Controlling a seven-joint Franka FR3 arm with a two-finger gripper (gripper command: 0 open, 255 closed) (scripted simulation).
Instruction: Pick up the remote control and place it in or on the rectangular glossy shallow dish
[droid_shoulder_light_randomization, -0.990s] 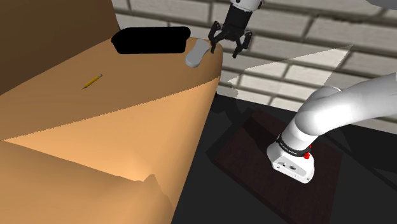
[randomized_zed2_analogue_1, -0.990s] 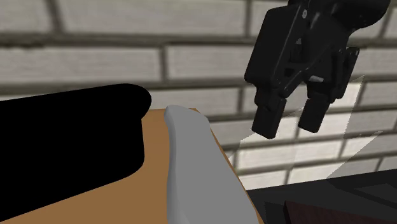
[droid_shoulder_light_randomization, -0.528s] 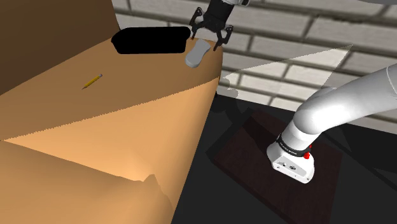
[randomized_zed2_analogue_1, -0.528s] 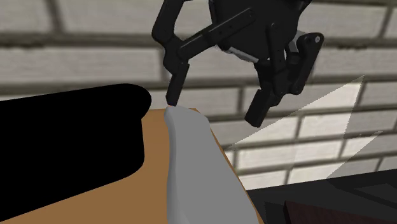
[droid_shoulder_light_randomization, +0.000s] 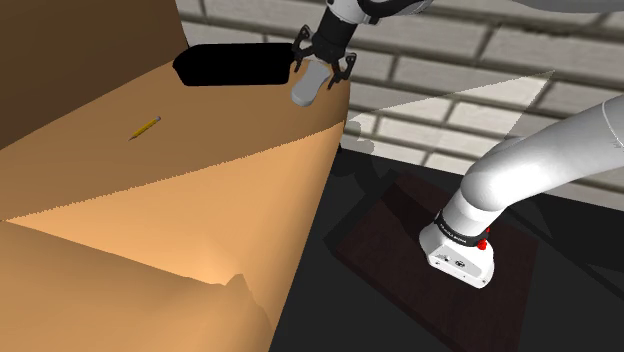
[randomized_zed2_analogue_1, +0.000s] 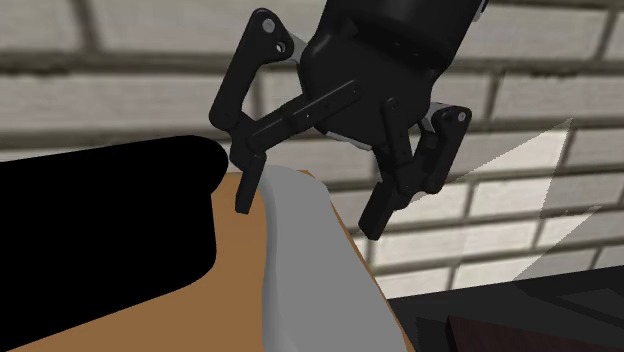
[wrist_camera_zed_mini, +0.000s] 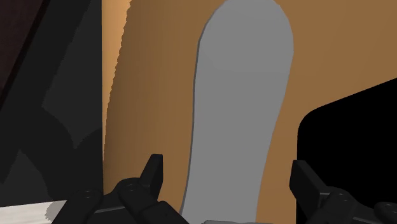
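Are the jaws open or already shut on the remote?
Open. The gripper straddles the grey remote, its fingers standing apart on either side, with gaps showing in the wrist view.

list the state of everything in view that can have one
remote control, lying flat on the tan surface, not lifted
gripper, open, straddling the remote control's end, not clasping it
black dish, resting beside the remote control, which is not in it
pencil, lying flat, apart from the rest

White arm (droid_shoulder_light_randomization: 535, 160); black gripper (randomized_zed2_analogue_1: 306, 218)
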